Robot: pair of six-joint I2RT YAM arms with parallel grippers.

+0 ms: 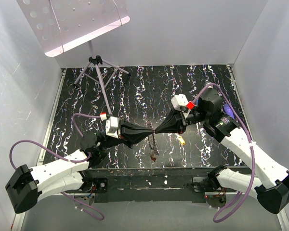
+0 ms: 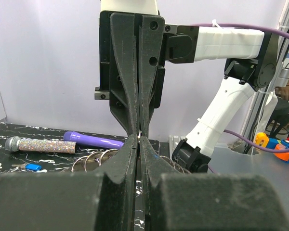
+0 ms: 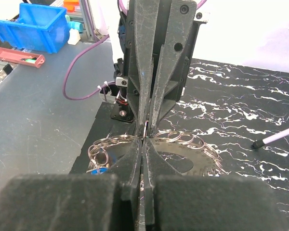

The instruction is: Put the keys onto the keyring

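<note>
We see the left claw (image 2: 139, 139) and right claw (image 3: 144, 142) pressed shut, tip to tip, both pinching the keyring (image 1: 153, 146), which dangles long-axis down near the table's (image 1: 207, 149) near edge.

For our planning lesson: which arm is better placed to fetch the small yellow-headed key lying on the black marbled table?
Probably the right. The small yellow-headed key lies to the right, near the right gripper; the left gripper would have to reach across. Both grippers are shut, tip to tip.
</note>
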